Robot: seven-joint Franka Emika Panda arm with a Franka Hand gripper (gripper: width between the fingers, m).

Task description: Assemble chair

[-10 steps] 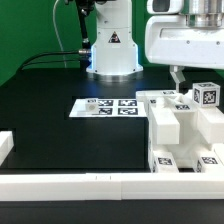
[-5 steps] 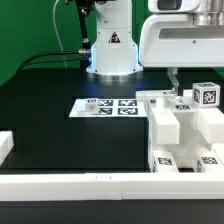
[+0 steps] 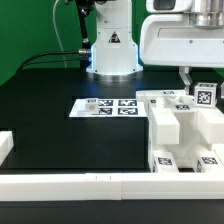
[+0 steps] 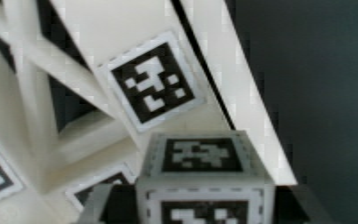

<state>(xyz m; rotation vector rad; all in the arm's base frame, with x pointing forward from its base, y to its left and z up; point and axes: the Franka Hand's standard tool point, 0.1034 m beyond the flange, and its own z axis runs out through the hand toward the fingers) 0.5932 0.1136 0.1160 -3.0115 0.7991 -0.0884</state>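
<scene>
The chair parts (image 3: 178, 126) are white blocky pieces with square tags, clustered at the exterior view's right. A small white tagged block (image 3: 206, 97) sits on top at the back of the cluster. My gripper (image 3: 200, 88) hangs over it from the big white hand, one grey finger (image 3: 185, 78) showing beside the block. In the wrist view the block (image 4: 202, 155) fills the space between my gripper's (image 4: 202, 208) two grey fingers (image 4: 115, 200), which press its sides. Beyond it lie white bars and a tagged slab (image 4: 153, 80).
The marker board (image 3: 108, 105) lies flat on the black table in front of the robot base (image 3: 111, 50). A long plain white rail (image 3: 70, 186) edges the near side. A white piece (image 3: 5, 146) sits at the exterior view's left edge.
The visible finger has moved toward the exterior view's right, up to the small tagged block. The hand itself has barely moved. The block sits at the same height.
</scene>
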